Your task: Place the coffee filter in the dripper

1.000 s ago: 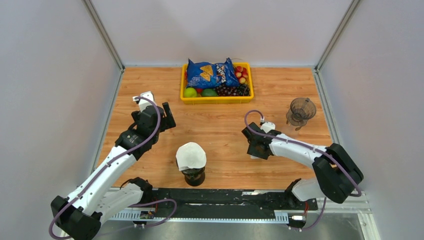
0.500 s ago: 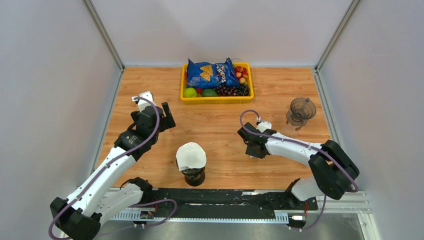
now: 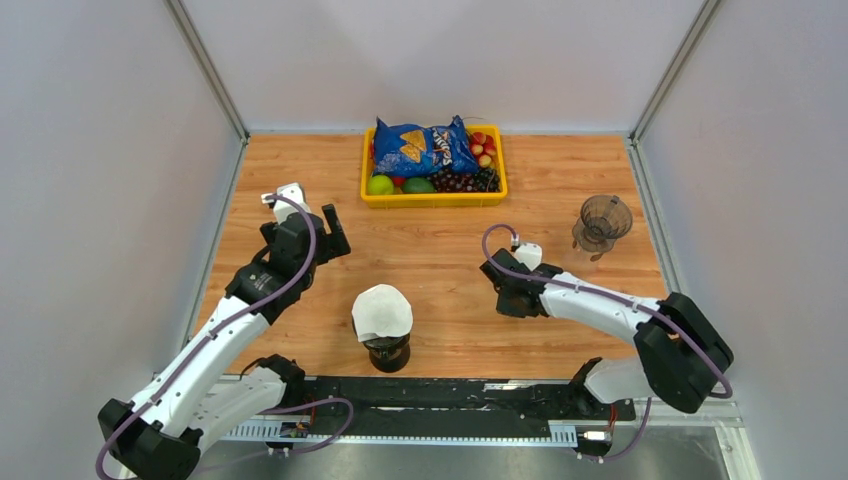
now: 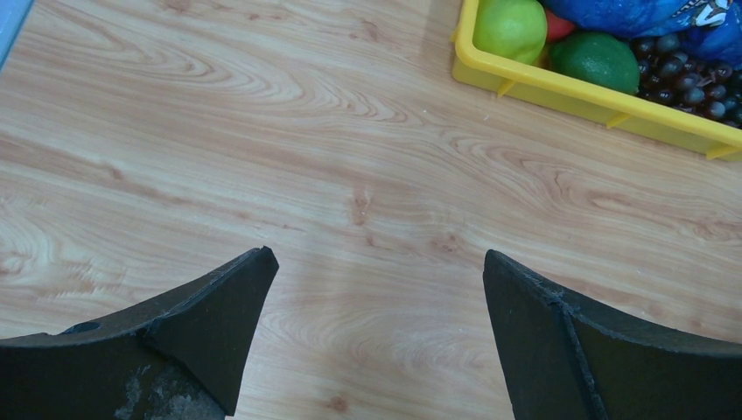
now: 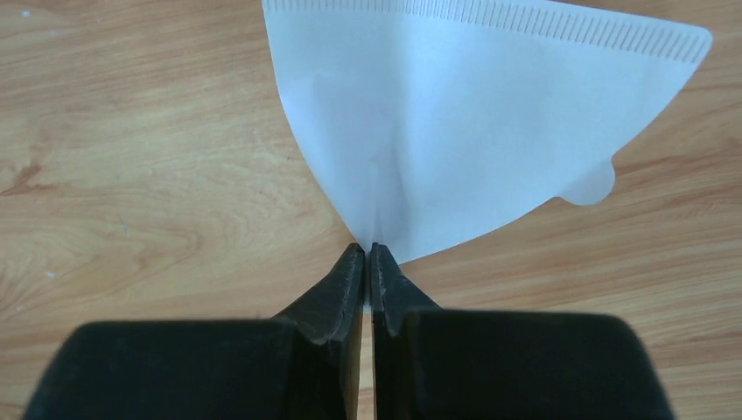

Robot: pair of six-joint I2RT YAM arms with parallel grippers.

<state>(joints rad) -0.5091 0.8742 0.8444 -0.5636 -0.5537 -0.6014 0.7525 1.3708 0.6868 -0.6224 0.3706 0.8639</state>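
Note:
My right gripper (image 5: 368, 251) is shut on the pointed tip of a white paper coffee filter (image 5: 472, 114), which fans out flat over the wooden table. In the top view this gripper (image 3: 507, 292) sits right of centre and its body hides the filter. The smoky clear dripper (image 3: 603, 220) stands upright at the right side, far right of that gripper. My left gripper (image 4: 376, 289) is open and empty above bare wood; it also shows in the top view (image 3: 325, 232) at the left.
A dark holder (image 3: 387, 352) topped with white filter paper (image 3: 381, 311) stands near the front centre. A yellow tray (image 3: 433, 198) with a blue chip bag (image 3: 424, 147) and fruit sits at the back centre; its corner shows in the left wrist view (image 4: 560, 80).
My right gripper has shifted a little to the left and then slightly back, now pinching the filter. The left arm has barely moved.

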